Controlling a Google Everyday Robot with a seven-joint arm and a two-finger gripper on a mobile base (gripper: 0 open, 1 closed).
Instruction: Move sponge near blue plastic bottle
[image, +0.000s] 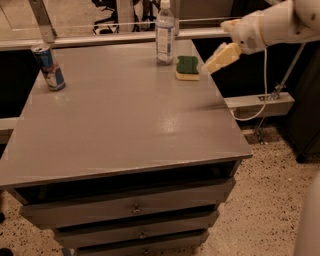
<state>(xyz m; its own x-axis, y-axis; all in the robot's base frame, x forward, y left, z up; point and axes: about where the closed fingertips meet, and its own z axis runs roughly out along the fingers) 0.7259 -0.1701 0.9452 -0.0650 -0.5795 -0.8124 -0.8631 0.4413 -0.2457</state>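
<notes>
The sponge (187, 67), dark green top over pale yellow foam, lies flat on the grey table (125, 120) at its far right. It is just right of the blue plastic bottle (164, 32), a clear bluish bottle with a white cap that stands upright at the far edge. My gripper (219, 54) hangs a little to the right of the sponge, over the table's right edge. It is open, empty and apart from the sponge.
A blue-and-silver drink can (49, 66) stands at the far left of the table. Drawers (135, 207) sit under the tabletop. A rail (100, 40) runs behind the table. A cable and a bracket (260, 105) are on the right.
</notes>
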